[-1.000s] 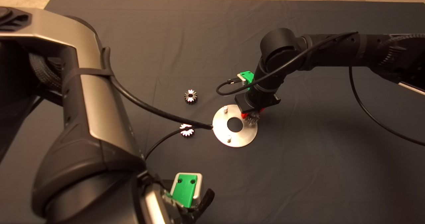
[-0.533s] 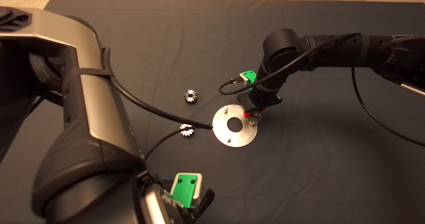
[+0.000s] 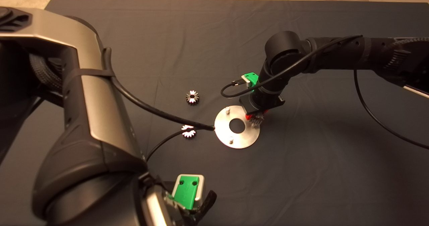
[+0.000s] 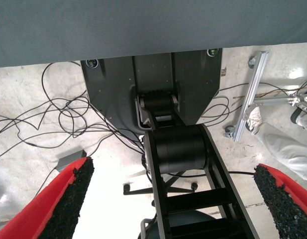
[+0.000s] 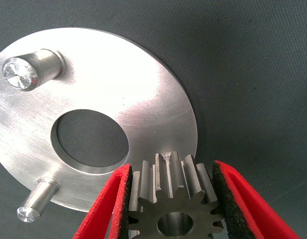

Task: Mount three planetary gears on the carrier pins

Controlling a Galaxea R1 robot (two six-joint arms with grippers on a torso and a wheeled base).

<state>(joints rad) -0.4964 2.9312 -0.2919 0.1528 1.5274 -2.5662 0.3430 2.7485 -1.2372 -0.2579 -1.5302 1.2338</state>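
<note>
The round silver disc (image 3: 223,129) lies mid-mat, with two bare carrier pins (image 3: 227,110) (image 3: 231,140) standing on it. My right gripper (image 3: 256,117) hangs over the disc's right rim, shut on one planetary gear (image 3: 257,120). In the right wrist view that gear (image 5: 169,191) sits between the red fingers (image 5: 109,204), its teeth over the edge of the disc (image 5: 118,84); two pins (image 5: 31,69) (image 5: 36,200) show, and a third is hidden. Two more gears (image 3: 192,97) (image 3: 188,131) lie left of the disc. My left gripper (image 4: 173,167) is parked open at the mat's near edge.
A black cable (image 3: 150,110) from the left arm crosses the nearer loose gear and ends at the disc's left rim. The left arm's bulk (image 3: 83,119) fills the near left. The left wrist view shows floor, cables and the robot base (image 4: 158,94).
The right gripper with its gear has barely moved, staying over the disc's right rim. Both loose gears, the disc and the left arm have not moved.
</note>
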